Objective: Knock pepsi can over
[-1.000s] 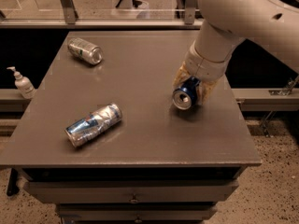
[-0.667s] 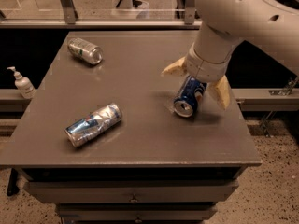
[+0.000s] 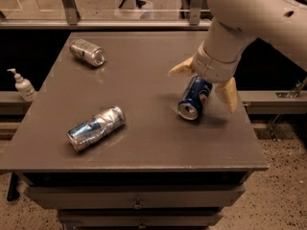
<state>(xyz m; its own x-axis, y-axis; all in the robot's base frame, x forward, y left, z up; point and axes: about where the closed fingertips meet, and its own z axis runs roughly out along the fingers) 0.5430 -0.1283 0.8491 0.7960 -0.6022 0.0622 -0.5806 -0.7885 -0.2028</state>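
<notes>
The arm (image 3: 249,18) is staying above the pepsi can (image 3: 194,98), but the gripper (image 3: 202,90) is not holding it any more. One second ago its two fingers (image 3: 228,92) were opening around the can. Now they are spreading wide apart, one on each side of the can, and they are gripping nothing. The pepsi can is lying about as low as before. Its silver top is facing the camera and its far end is sitting under the palm of the gripper. I am judging that the knocking over is done or almost done. Whether the can is resting fully on the counter (image 3: 144,56) or leaning a little against the palm, I cannot tell.

The counter under the pepsi can is showing a flat, matte, dark grey-brown top of rectangular shape, with drawers (image 3: 139,195) below it. The arm is wearing a smooth, rounded, off-white shell. The fingers are looking pale beige and wedge-shaped. The pepsi can is a glossy, undented dark blue cylinder, so it is probably going to roll easily. Well to the camera's left of the pepsi can and a little nearer, a crushed can (image 3: 96,127), silver and blue, is lying wrinkled. Well to the left and behind the pepsi can, a silver-green can (image 3: 88,52) is lying on its side. Still further left of the pepsi can, off the counter, a white pump bottle (image 3: 23,85) is standing upright.
</notes>
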